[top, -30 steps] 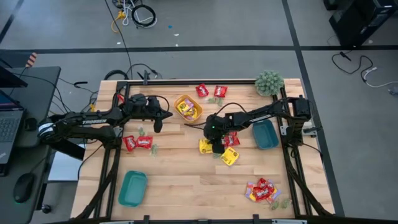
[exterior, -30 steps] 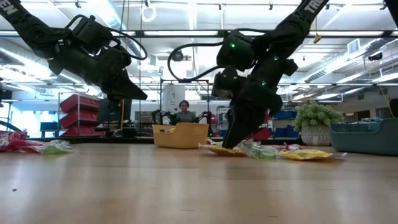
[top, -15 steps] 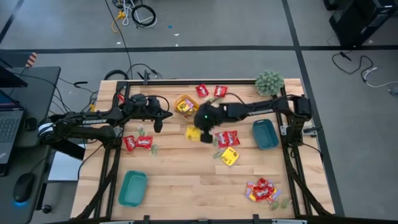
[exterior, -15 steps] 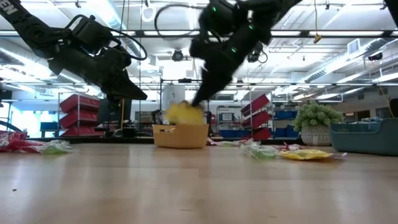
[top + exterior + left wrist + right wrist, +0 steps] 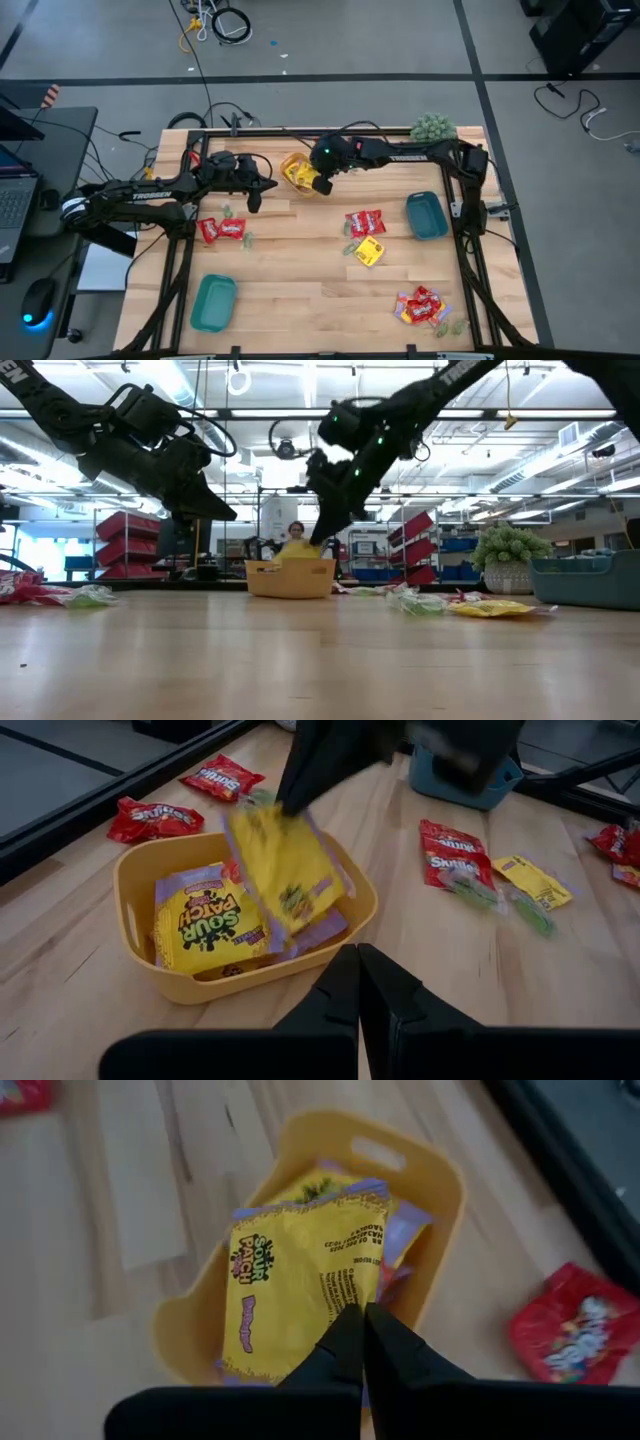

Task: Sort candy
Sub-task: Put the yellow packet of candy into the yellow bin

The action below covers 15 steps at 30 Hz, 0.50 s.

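Note:
My right gripper (image 5: 322,183) is shut on a yellow candy packet (image 5: 300,1285) and hangs over the yellow tray (image 5: 290,160) at the table's far middle. The tray (image 5: 140,905) holds other yellow packets (image 5: 195,925). My left gripper (image 5: 255,202) hovers shut with nothing in it just left of the tray, clear of the table. Red packets (image 5: 365,222) and one yellow packet (image 5: 369,250) lie flat on the table in the middle. More red packets (image 5: 222,229) lie at the left. My right gripper pinches the yellow packet between its two fingers at the edge of one end (image 5: 358,1298). The fingers slant down from the table's right. The packet hangs tilted below them (image 5: 285,865), lifted off the table, with its lower end (image 5: 315,915) down at the tray's rim.
A teal tray (image 5: 214,302) stands near the front left and a blue tray (image 5: 426,215) at the right. A heap of red and yellow packets (image 5: 422,305) lies at the front right. A fuzzy green plant (image 5: 432,128) stands at the far right corner.
My right gripper has taken a yellow packet off the middle of the table, lifted it and carried it toward the far left, tipping less steeply as it went. The packet now hangs over the yellow tray. My left arm has kept still.

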Each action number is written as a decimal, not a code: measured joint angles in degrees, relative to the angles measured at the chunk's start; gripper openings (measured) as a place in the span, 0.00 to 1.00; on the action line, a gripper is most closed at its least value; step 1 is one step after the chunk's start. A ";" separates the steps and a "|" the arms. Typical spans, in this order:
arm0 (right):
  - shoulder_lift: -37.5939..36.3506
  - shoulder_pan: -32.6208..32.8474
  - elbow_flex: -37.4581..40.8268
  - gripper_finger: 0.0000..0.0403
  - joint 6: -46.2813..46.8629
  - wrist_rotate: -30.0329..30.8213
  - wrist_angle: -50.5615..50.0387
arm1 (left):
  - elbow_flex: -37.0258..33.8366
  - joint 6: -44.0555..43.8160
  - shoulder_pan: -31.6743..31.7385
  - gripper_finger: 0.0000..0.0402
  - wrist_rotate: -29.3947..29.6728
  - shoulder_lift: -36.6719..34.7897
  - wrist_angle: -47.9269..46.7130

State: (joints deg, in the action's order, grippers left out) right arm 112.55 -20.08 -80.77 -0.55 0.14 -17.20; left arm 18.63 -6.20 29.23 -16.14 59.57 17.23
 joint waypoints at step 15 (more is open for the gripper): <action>-1.29 -0.11 0.01 0.40 1.03 4.46 1.07 | 0.00 0.05 0.00 0.00 0.00 0.00 -0.33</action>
State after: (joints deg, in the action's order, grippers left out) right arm 111.26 -20.18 -80.76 0.48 4.60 -16.14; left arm 18.63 -6.15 29.23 -16.14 59.57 16.91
